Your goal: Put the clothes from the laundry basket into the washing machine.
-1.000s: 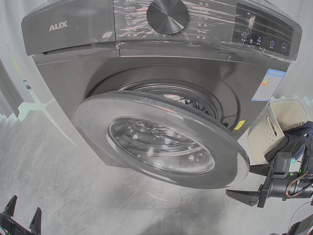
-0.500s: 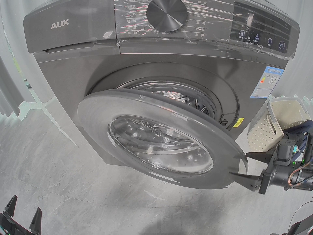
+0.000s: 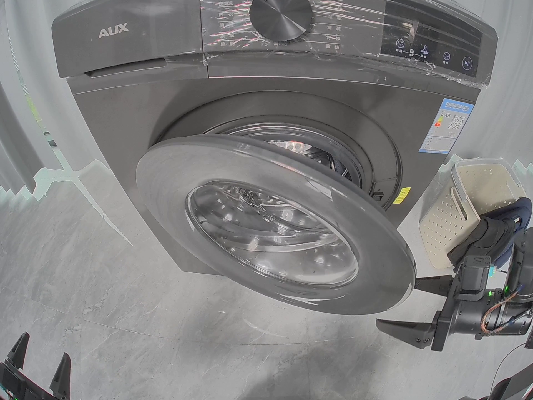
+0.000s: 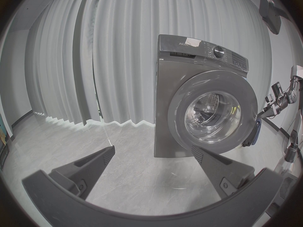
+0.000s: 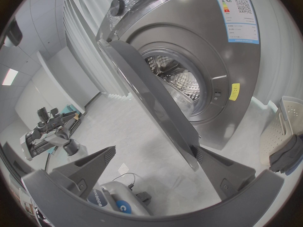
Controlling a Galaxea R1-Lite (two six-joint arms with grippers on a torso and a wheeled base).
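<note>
From the head view, the washing machine (image 3: 266,101) stands with its door (image 3: 277,223) swung partly open. The door covers most of the drum, so I cannot make out whether anything lies inside. The laundry basket (image 3: 444,223) sits on the floor at 3 o'clock from the door, cut off by the frame edge. Dark clothes (image 3: 488,237) hang over its rim, partly hidden behind my right arm.

The right gripper (image 3: 396,301) is at 4 o'clock of the door, jaws spread and holding nothing. In its wrist view the door's edge (image 5: 176,136) runs down between the fingers (image 5: 94,164); I cannot tell whether it touches them.

The left gripper (image 3: 43,348) is low at 7 o'clock, cropped by the frame, jaws apart and empty, well away from the machine (image 4: 202,101).
</note>
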